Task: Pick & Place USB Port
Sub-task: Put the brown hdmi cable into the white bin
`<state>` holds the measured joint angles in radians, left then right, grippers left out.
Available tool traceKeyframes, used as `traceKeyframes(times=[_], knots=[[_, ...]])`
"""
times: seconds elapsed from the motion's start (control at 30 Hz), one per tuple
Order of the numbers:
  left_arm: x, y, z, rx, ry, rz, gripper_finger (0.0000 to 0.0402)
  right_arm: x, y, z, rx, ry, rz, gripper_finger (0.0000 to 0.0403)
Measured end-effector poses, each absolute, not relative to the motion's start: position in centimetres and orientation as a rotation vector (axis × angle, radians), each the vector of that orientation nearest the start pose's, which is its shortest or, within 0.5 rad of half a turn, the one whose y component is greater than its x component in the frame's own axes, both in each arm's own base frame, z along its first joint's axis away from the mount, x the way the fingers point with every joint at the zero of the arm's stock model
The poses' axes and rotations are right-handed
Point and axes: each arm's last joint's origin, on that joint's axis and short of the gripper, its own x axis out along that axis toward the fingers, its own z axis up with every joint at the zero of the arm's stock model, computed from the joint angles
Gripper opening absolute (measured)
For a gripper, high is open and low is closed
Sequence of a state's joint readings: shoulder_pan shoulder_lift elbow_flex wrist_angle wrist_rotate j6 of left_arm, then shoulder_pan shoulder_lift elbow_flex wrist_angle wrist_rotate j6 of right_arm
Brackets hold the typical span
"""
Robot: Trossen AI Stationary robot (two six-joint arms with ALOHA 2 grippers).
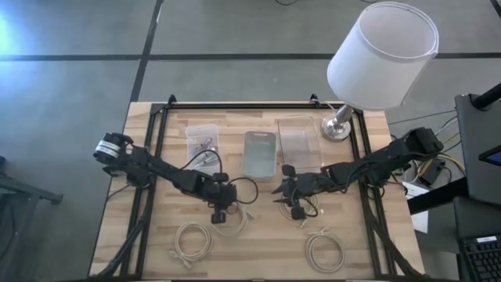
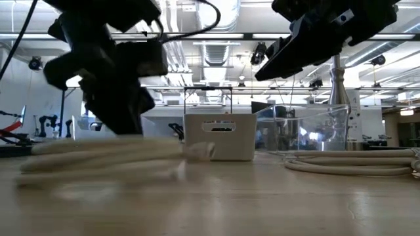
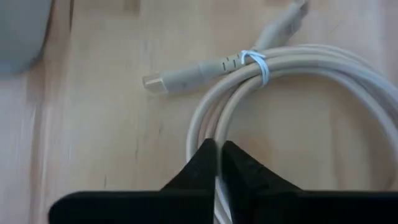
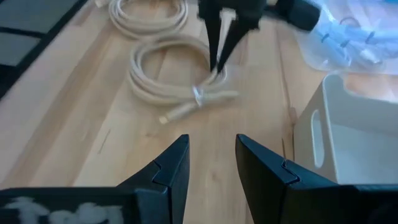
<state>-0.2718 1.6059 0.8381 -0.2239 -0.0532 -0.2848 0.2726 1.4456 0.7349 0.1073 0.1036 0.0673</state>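
A coil of white USB cable (image 1: 235,222) is just above the wooden table, bound by a thin tie (image 3: 258,62), with one plug (image 3: 155,83) sticking out. My left gripper (image 3: 217,146) stands over the coil, shut on its strands; the right wrist view shows it too (image 4: 219,37). My right gripper (image 4: 211,158) is open and holds nothing. It hangs above the table to the right of the coil (image 1: 286,193), in front of the white bin (image 1: 261,153). My left gripper pinches the coil's bundled strands (image 3: 214,127) between its two fingertips, on the side of the loop near the tie. The fingers (image 4: 214,46) come from above, pointing down, and lie across the strands. The coil (image 4: 168,74) is lifted a little off the table.
Two more cable coils lie near the table's near edge (image 1: 192,240) (image 1: 325,251). A clear bin (image 1: 300,143) stands right of the white bin, a plastic bag of small parts (image 1: 203,139) to its left. A lamp (image 1: 381,55) stands at the far right corner.
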Motion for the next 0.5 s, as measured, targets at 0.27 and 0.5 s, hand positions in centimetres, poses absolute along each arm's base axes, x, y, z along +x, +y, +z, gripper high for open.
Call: traceKeyframes(times=[0.27, 0.5], knots=[[30.3, -8.3, 17.9, -0.068, 0.909, -0.091, 0.0020, 27.9, 7.5, 19.8, -0.024, 0.606, 0.150, 0.0123], [32.7, -8.5, 22.4, 0.070, 0.739, 0.022, 0.0019, 26.4, 7.3, 21.0, 0.109, 0.696, 0.122, 0.0123]])
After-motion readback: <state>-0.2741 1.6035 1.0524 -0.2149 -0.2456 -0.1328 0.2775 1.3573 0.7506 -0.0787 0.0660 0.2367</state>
